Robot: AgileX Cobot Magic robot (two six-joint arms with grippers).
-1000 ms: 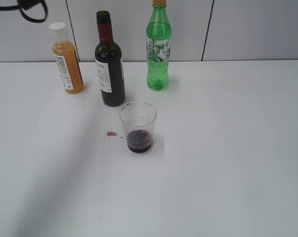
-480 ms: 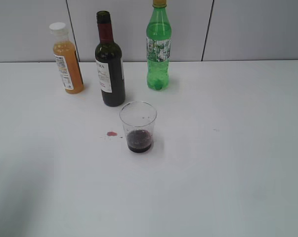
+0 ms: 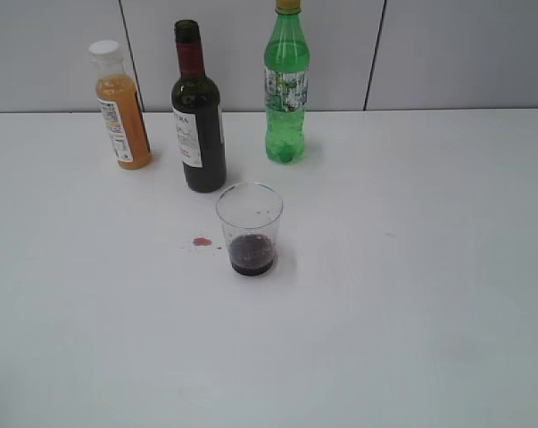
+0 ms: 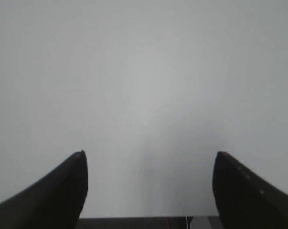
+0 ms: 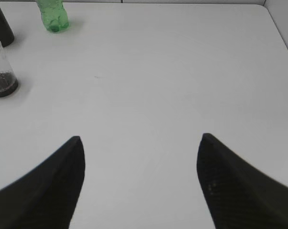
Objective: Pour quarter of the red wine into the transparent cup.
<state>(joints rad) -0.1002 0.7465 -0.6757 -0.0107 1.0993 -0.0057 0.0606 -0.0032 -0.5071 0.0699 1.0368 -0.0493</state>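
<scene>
The red wine bottle [image 3: 197, 116] stands upright and uncapped at the table's rear, just behind the transparent cup [image 3: 249, 228], which holds a shallow dark pool; a small red spot [image 3: 200, 241] lies beside it. Left gripper [image 4: 148, 157] and right gripper [image 5: 140, 140] sit spread wide, empty, well clear. Risk: any re-approach could tip the light cup or open bottle; fill level appears adequate, though hard to gauge.
</scene>
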